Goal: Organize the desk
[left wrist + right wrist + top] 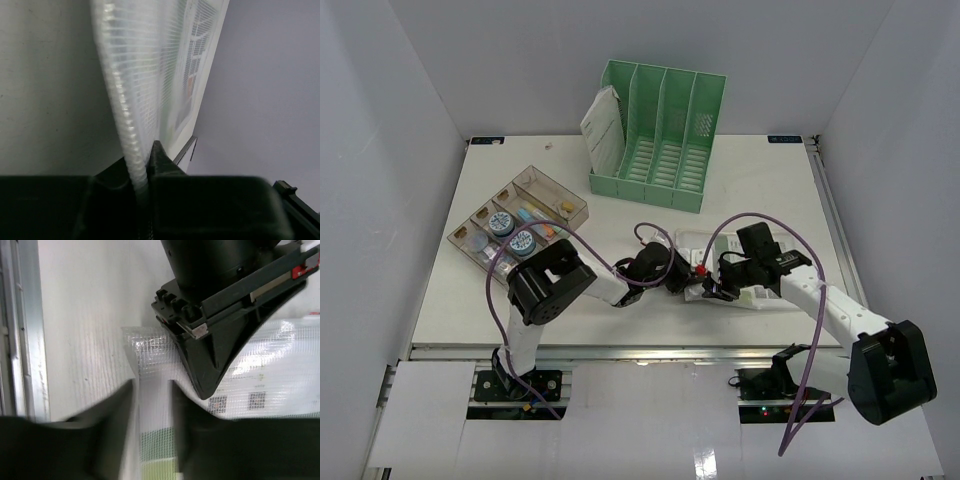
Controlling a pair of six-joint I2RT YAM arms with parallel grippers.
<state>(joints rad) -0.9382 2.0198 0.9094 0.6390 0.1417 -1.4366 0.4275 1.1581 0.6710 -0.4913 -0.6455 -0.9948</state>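
The desk (770, 190) is a white tabletop. A clear mesh document pouch (695, 245) with papers inside lies on it right of centre. My left gripper (688, 275) is shut on the pouch's left edge; in the left wrist view the pouch (145, 75) runs edge-on out of the closed jaws (142, 160). My right gripper (712, 290) is open over the pouch's near left corner. In the right wrist view its blurred fingers straddle a strip of the pouch (270, 380) around (152, 385), and the left gripper's black body (220, 315) is just beyond.
A green file rack (665, 135) stands at the back with a white packet (603, 130) in its left slot. A clear compartment box (520, 222) with small items sits at the left. The metal rail (620, 350) runs along the front edge, close to the right gripper (25, 340).
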